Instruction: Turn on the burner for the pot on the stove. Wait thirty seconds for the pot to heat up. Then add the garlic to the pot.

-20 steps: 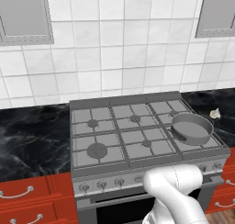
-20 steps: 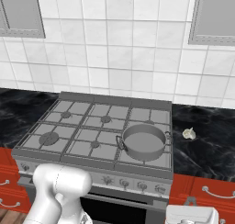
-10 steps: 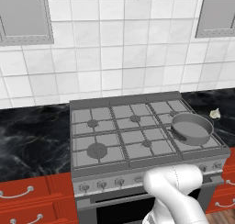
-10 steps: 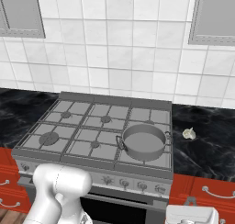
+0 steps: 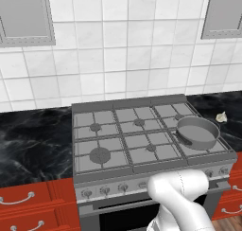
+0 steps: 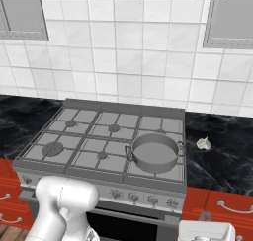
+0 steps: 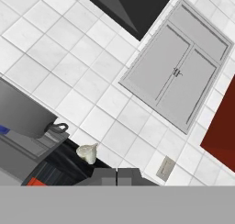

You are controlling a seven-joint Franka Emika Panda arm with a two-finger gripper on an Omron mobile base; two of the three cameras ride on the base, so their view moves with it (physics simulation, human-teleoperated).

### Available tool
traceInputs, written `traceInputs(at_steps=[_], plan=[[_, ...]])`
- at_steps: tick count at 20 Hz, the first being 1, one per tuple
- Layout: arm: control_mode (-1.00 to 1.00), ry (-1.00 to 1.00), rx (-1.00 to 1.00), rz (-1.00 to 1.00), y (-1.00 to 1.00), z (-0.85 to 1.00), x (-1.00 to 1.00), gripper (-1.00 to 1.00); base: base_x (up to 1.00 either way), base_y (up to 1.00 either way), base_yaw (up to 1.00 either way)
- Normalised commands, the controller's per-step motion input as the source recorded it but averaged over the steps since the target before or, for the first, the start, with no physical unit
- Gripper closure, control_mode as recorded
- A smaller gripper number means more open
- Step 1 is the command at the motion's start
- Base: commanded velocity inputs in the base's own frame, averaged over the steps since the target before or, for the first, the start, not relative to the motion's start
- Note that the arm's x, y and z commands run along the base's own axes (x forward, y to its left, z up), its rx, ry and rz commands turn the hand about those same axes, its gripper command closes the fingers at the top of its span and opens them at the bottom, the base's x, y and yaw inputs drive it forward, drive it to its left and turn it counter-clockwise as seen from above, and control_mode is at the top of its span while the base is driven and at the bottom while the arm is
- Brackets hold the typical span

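Arm: white elbow bent low before stove.
Tool: fingers pressed together, gripping nothing.
Pot: dull grey, round, front right burner.
Garlic: lumpy cream bulb, black marbled worktop, right of stove.

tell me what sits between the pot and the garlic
Nothing stands between them. From the pot toward the garlic there is only the stove's right edge, then bare black counter, as the right base view shows.

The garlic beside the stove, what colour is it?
Off-white, cream-tinged garlic; clearest in the right base view.
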Motion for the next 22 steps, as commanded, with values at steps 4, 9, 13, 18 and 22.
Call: traceInputs(at_steps=[4, 9, 13, 18, 22], plan=[[-1.0, 0.0, 0.0, 0.0, 0.0, 0.0, 0.0, 1.0, 0.0, 0.0, 0.0], [-1.0, 0.0, 0.0, 0.0, 0.0, 0.0, 0.0, 1.0, 0.0, 0.0, 0.0], [-1.0, 0.0, 0.0, 0.0, 0.0, 0.0, 0.0, 1.0, 0.0, 0.0, 0.0], [-1.0, 0.0, 0.0, 0.0, 0.0, 0.0, 0.0, 1.0, 0.0, 0.0, 0.0], [-1.0, 0.0, 0.0, 0.0, 0.0, 0.0, 0.0, 1.0, 0.0, 0.0, 0.0]])
